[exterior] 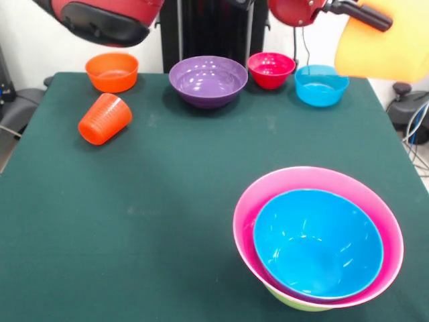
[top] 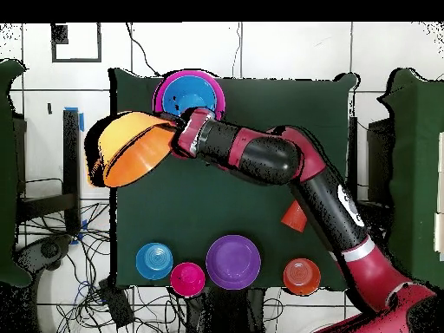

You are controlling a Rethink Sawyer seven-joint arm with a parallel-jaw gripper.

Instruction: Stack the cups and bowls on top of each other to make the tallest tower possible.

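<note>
My gripper [exterior: 358, 12] is shut on the rim of the large orange bowl [exterior: 382, 41] and holds it tilted in the air at the top right. In the overhead view the gripper [top: 179, 137] holds this bowl [top: 130, 149] over the table's left edge, just below-left of the tower [top: 221, 95]. The tower [exterior: 295, 176] is a pink bowl with a blue bowl [exterior: 315, 241] nested inside and a green bowl [exterior: 295, 303] under it. The orange-red cup [exterior: 104, 119] lies on its side at the left; it also shows in the overhead view [top: 296, 217].
Along the far edge stand a small orange bowl [exterior: 112, 72], a purple bowl [exterior: 208, 80], a small magenta-red bowl [exterior: 271, 69] and a small blue bowl [exterior: 321, 84]. The table has a dark green cloth [exterior: 167, 215]. The arm [top: 286, 165] reaches across it.
</note>
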